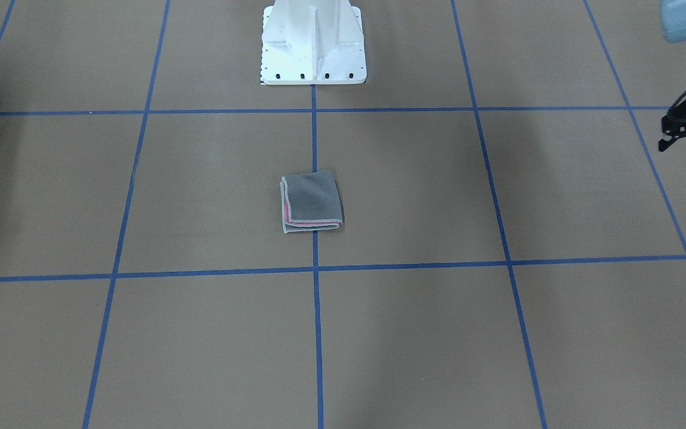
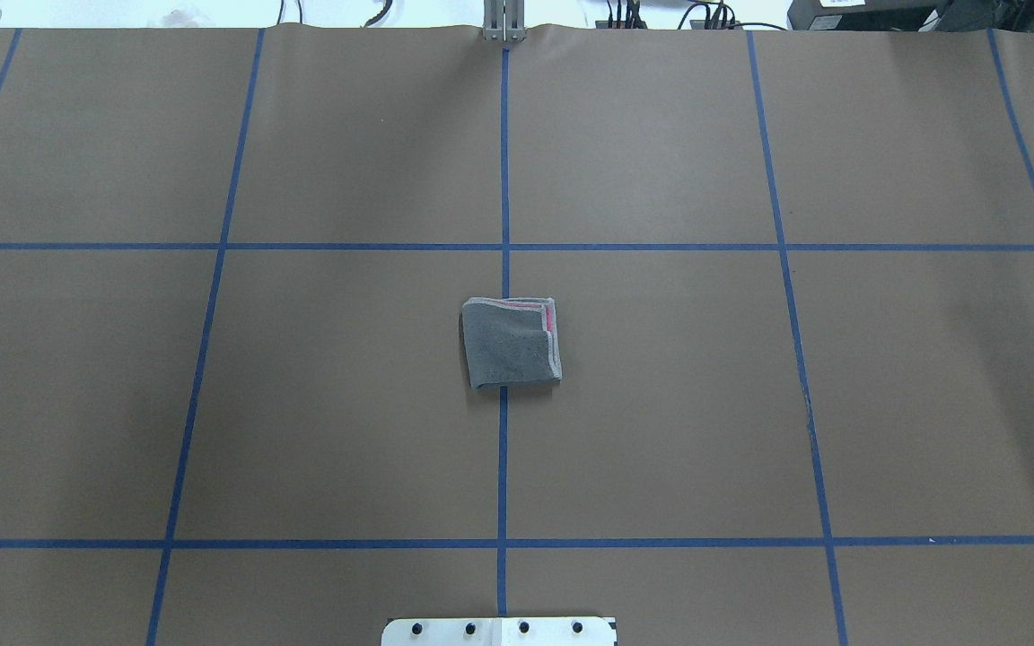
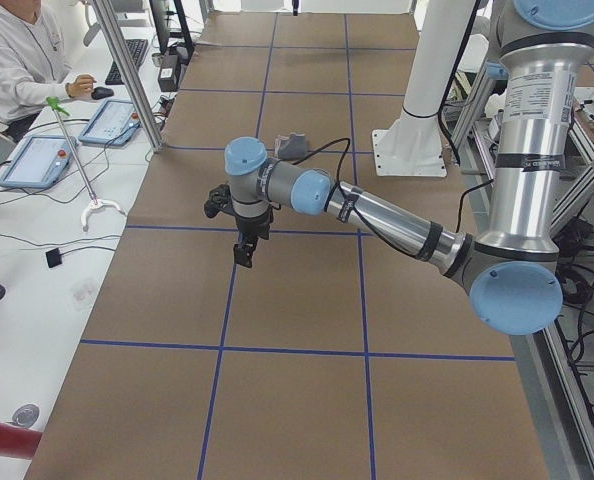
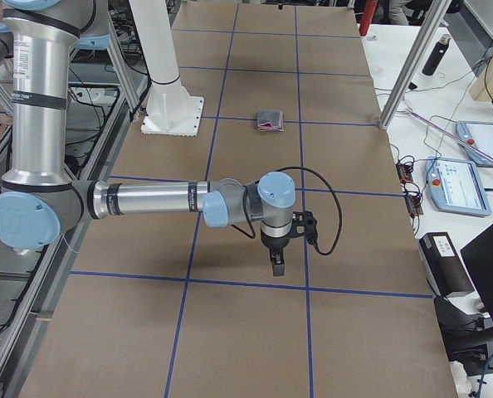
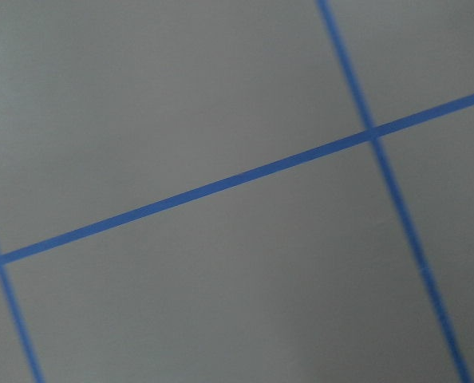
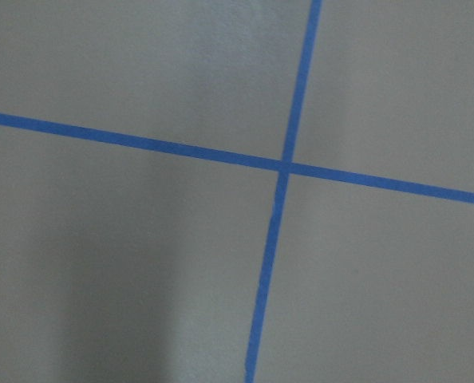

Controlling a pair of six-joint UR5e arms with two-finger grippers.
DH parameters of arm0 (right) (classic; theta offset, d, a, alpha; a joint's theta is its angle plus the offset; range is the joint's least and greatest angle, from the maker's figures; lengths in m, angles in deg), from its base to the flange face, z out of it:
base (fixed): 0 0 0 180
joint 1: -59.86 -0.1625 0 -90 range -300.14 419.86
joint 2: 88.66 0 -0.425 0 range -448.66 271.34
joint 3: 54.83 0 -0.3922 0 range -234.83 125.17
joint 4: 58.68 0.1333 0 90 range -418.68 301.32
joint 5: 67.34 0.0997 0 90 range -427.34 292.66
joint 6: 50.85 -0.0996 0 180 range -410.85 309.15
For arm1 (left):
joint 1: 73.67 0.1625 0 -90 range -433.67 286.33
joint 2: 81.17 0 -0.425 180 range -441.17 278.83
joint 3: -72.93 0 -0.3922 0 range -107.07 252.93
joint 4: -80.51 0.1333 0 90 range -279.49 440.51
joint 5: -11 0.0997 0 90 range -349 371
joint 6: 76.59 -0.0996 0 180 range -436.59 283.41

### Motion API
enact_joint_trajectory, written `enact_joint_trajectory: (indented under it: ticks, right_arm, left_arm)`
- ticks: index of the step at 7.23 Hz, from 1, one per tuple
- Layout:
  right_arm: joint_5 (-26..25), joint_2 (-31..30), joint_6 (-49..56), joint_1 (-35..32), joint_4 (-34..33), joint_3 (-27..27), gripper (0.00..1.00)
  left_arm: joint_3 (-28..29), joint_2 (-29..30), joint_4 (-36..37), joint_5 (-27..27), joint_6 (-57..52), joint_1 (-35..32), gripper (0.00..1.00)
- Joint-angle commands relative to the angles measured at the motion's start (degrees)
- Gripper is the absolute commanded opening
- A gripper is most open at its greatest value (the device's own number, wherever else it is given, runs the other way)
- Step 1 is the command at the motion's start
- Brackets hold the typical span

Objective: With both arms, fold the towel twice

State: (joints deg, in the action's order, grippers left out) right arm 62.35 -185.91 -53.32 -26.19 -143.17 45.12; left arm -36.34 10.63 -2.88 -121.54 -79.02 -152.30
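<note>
My left arm drops from the shoulder to a low elbow. From there the forearm runs level, out over the table to my left, and the wrist turns my left gripper straight down, clear of the surface. My right arm mirrors this on my right. Its forearm is level and my right gripper points down, hanging above a blue tape line.

I cannot tell how far either pair of fingers is parted. The side views are too small, and the front view catches only the black edge of the left gripper. Neither one carries any cloth, and both wrist cameras see only brown table and tape.

The towel lies well apart from both grippers, midway between them. It sits on the centre line, a little beyond the white pedestal. It is folded into a small square, grey face up, with pink and the pale border showing at two edges.
</note>
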Motion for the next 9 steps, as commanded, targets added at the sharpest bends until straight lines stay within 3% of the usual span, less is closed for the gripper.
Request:
enact_joint_trajectory:
  ticks: [1,2,3,4,7,9]
  right_arm:
    - [1.88,1.77,1.25,-3.77,-6.71,0.07,1.00]
    - [1.97,2.67,0.72,-3.69,-8.22,-0.28,1.00]
    - [2.23,1.63,1.15,-3.69,-7.80,-0.28,1.00]
    - [2.32,1.27,1.07,-3.69,-7.71,-0.28,1.00]
    - [6.51,1.01,0.63,-3.69,-7.53,-0.37,1.00]
    - [6.37,1.27,1.33,-3.69,-7.18,-0.20,1.00]
  left_arm:
    - [2.30,-0.83,2.69,-1.76,-5.74,-7.56,1.00]
    - [2.47,-1.35,6.10,-1.76,-8.62,-8.63,1.00]
    - [2.39,-7.53,4.75,-1.76,-9.00,-9.25,1.00]
    - [3.17,-8.64,4.47,-1.67,-8.74,-9.26,1.00]
    - [5.29,-7.68,1.75,-2.19,-7.43,-9.26,1.00]
    - [5.02,-6.90,1.74,-2.20,-6.98,-9.43,1.00]
